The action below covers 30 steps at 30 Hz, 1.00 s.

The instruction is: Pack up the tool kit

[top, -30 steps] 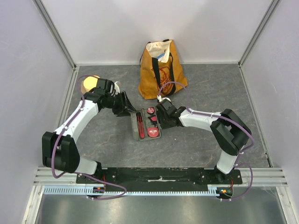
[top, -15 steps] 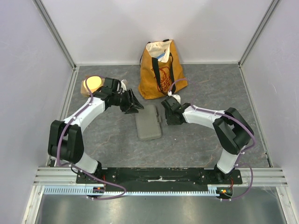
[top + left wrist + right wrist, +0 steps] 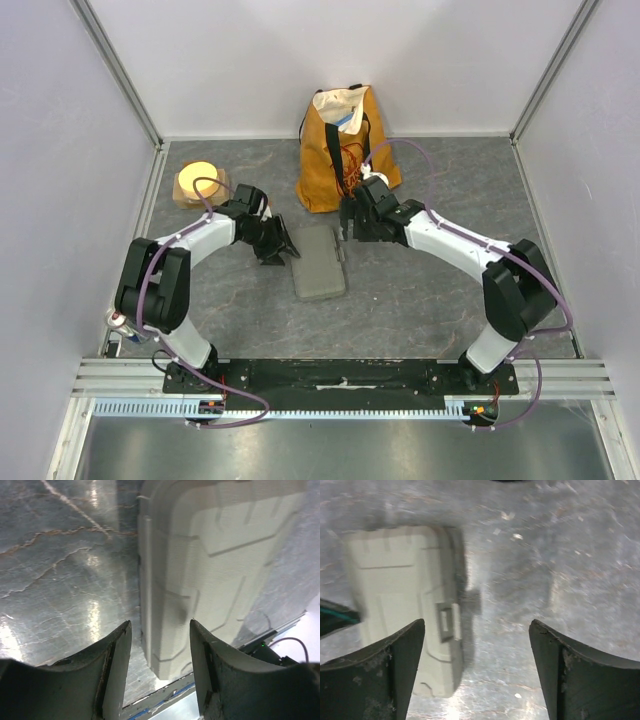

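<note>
The tool kit case [image 3: 318, 262] lies flat and closed in the middle of the table, so the red-and-black tools are hidden. My left gripper [image 3: 284, 247] is low at the case's left edge, open and empty. In the left wrist view the case [image 3: 215, 565] fills the upper right, and its left edge runs between the fingertips of my left gripper [image 3: 157, 630]. My right gripper [image 3: 349, 222] hovers by the case's far right corner, wide open and empty. In the right wrist view the case [image 3: 400, 590] and its latch [image 3: 448, 622] lie left of my right gripper [image 3: 477, 627].
A mustard-yellow tote bag [image 3: 345, 150] with black handles stands just behind the case and close to the right gripper. A round yellow-topped tan block [image 3: 200, 183] sits at the back left. White walls enclose the table on three sides.
One second ago the case lay open with red tools showing; its lid is now shut. The left gripper dropped to the case's left edge. The right gripper drew back toward the bag.
</note>
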Each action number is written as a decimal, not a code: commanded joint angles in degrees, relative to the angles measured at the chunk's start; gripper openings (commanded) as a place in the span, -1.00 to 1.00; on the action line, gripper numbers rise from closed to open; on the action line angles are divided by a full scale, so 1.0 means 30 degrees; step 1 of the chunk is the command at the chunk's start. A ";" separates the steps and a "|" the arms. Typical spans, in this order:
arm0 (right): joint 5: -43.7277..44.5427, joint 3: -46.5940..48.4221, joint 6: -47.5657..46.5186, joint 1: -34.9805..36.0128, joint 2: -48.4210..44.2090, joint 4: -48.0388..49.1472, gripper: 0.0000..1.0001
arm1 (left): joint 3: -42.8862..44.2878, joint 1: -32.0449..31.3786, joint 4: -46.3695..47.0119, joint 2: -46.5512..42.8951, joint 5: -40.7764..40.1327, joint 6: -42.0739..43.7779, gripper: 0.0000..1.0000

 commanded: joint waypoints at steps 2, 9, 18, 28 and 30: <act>-0.3266 0.1289 -0.0805 0.0113 0.1078 0.1356 0.86 | -0.0289 -0.0158 -0.0520 0.1193 -0.1328 0.0936 0.05; -0.4819 0.1290 -0.1098 0.0962 0.2601 0.1444 0.68 | -0.0553 -0.0333 -0.0610 0.2251 -0.1301 0.0788 -0.12; -0.4821 0.1085 -0.0396 0.1841 0.4010 0.1153 -0.09 | -0.0436 -0.0393 -0.0522 0.2719 -0.1009 0.0876 -0.16; -0.4675 0.0908 -0.0306 0.2457 0.4684 0.0625 -0.63 | -0.0554 -0.0539 0.1177 0.2866 0.0809 0.0671 -0.19; -0.4120 0.1142 -0.0306 0.2457 0.4568 0.0362 -0.62 | -0.0437 -0.0598 0.1090 0.2750 0.0634 0.0554 -0.19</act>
